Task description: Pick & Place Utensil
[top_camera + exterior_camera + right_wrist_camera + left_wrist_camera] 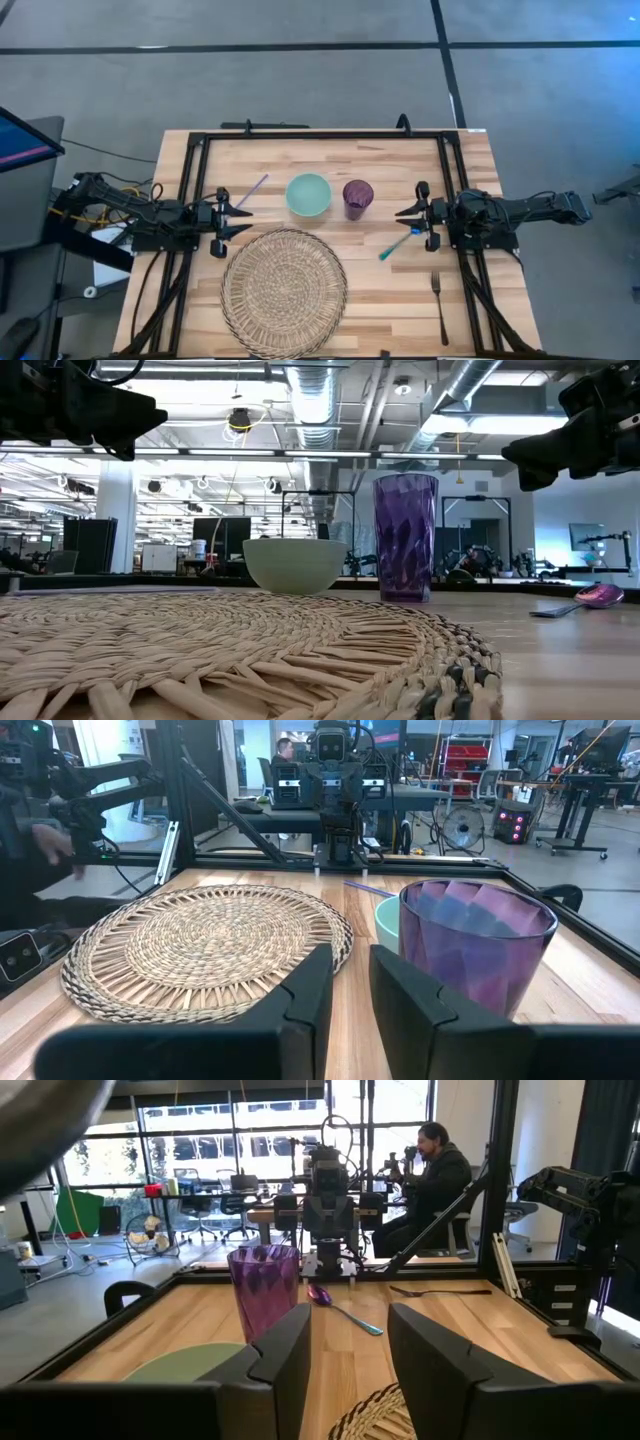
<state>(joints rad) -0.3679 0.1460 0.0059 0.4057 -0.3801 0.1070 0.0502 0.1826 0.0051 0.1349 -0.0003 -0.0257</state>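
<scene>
A spoon with a teal handle and purple bowl [399, 243] lies flat on the wooden table near its right side; it also shows in the left wrist view [342, 1306]. A dark fork [438, 305] lies flat near the front right corner. A thin purple stick [253, 189] lies at the back left. My left gripper [240, 213] hovers open and empty at the table's left side. My right gripper [405, 213] hovers open and empty at the right side, just beyond the spoon's far end.
A round woven placemat [283, 290] lies at the front centre. A pale green bowl [308, 194] and a purple cup [358, 198] stand side by side behind it. A black frame [320, 134] rims the table. A person [435, 1170] sits beyond the table.
</scene>
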